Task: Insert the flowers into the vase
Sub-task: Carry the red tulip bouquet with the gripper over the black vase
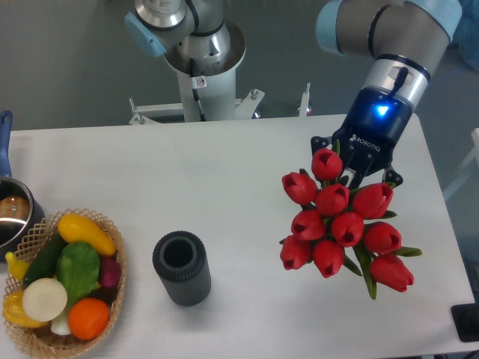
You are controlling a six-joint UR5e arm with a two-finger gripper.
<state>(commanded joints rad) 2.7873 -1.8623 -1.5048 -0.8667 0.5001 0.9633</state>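
The camera view shows the flowers (340, 224) at the right of the table (224, 172), red heads fanned toward the near edge, with the gripper (358, 166) closed on their stems just behind the heads. The vase (181, 268) stands upright near the front, well apart to the left, its mouth open and unfilled. The carry looks to be the step in hand; next, the bunch likely needs turning stems-down and lining up over the mouth. The stems and fingertips are mostly hidden behind the heads. A basket (112, 232) of vegetables and a cut-off pot (15, 213) sit far left.
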